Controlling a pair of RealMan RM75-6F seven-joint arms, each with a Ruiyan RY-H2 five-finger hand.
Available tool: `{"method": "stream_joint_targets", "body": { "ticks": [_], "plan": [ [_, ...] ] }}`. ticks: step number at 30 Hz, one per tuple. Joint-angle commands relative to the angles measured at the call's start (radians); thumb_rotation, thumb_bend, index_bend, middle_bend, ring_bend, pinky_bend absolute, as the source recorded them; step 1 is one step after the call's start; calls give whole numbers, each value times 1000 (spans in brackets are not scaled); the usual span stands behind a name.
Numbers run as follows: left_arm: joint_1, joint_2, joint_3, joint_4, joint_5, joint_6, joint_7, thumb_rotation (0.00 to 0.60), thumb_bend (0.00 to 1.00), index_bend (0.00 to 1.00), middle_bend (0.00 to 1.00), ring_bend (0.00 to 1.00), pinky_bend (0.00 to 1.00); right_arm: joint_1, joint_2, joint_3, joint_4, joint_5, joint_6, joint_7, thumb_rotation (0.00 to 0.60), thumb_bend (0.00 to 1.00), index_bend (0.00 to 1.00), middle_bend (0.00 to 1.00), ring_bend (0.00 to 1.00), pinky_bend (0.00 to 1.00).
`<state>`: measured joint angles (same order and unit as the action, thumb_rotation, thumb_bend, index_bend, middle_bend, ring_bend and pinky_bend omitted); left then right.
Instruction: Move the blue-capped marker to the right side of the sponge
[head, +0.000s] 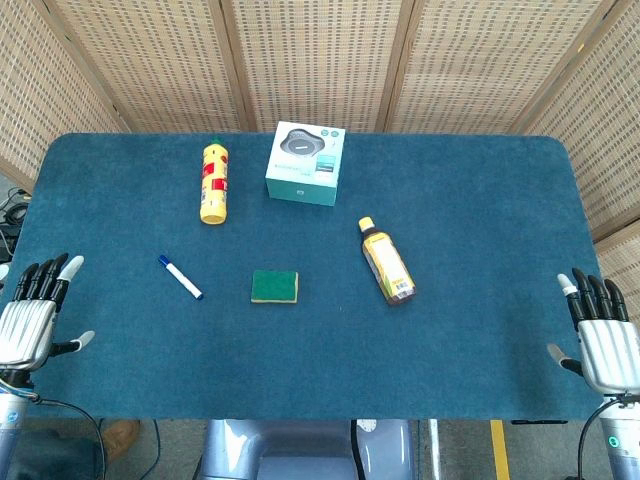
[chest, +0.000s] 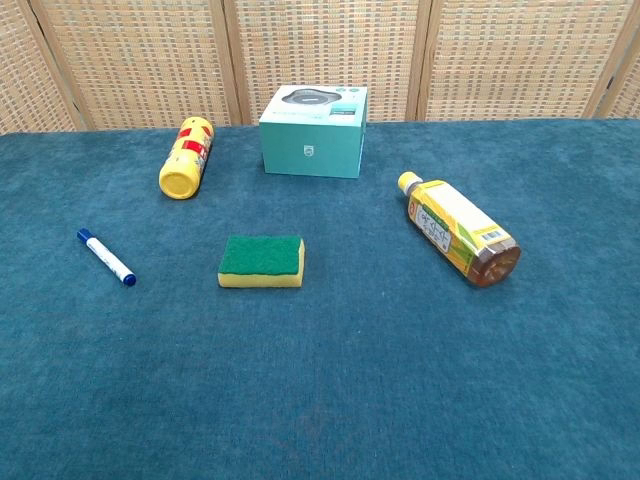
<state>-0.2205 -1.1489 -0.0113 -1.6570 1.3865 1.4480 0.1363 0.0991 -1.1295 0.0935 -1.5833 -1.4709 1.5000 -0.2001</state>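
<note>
The blue-capped marker (head: 180, 277) (chest: 106, 258) lies flat on the blue tablecloth (head: 470, 330) (chest: 400, 380), on the left part of the table, angled so that one end points toward the far left and the other toward the near right. It is apart from everything else. To its right, with a gap of bare cloth between, sits the sponge (head: 275, 287) (chest: 262, 261), green face up over a yellow body. The marker is thus on the sponge's left side.

Farther right of the sponge lies an amber bottle (head: 386, 261) (chest: 459, 228) on its side, yellow cap pointing away from me. Behind the sponge stands a teal box (head: 305, 163) (chest: 313, 131) with a dark round object pictured on top. Left of the box lies a yellow can (head: 214, 181) (chest: 186, 157) with a red label.

My left hand (head: 32, 315) hovers at the left edge of the table, fingers apart and holding nothing. My right hand (head: 603, 335) hovers at the right edge, likewise spread and empty. Both are well apart from the marker.
</note>
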Motion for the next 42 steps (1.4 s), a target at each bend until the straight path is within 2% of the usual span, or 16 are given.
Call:
{"method": "stream_joint_targets", "body": {
  "ticks": [1,7,10,12,15,17,22,30,42],
  "plan": [
    [-3,2,-1,5,5,-13,-4,600,77,0,0,0,0,-1,0,2,-4,5,-2,-1,600,0,1,0,0,0],
    [-54,-12,-18,58,1,-106,13,600,78,0,0,0,0,1,-8,5,-5,14,-5,-10,600,0,5,0,0,0],
    [-143,-47,-48,143,7,-224,12,600,98,12,0,0,0,4,-13,9,-6,21,-11,-14,600,0,7,0,0,0],
    [-198,-80,-65,217,14,-292,-11,600,139,75,0,0,0,6,-15,12,-6,28,-14,-19,600,0,8,0,0,0],
    [-268,-136,-76,328,35,-373,-42,600,225,242,0,0,0,6,-19,18,-6,40,-14,-28,600,0,9,0,0,0],
    [-307,-177,-78,401,50,-418,-66,600,265,302,0,0,0,6,-23,21,-3,47,-12,-34,600,0,10,0,0,0],
    [-384,-280,-66,568,79,-510,-118,600,339,358,0,0,0,8,-31,28,4,75,-27,-33,600,0,17,0,0,0],
    [-430,-374,-42,703,93,-573,-172,600,359,383,0,0,0,13,-41,38,28,107,-45,-33,600,0,18,0,0,0],
    [-453,-456,-15,817,111,-591,-235,600,357,397,0,0,0,18,-52,40,45,121,-57,-33,600,0,18,0,0,0]
  ]
}}
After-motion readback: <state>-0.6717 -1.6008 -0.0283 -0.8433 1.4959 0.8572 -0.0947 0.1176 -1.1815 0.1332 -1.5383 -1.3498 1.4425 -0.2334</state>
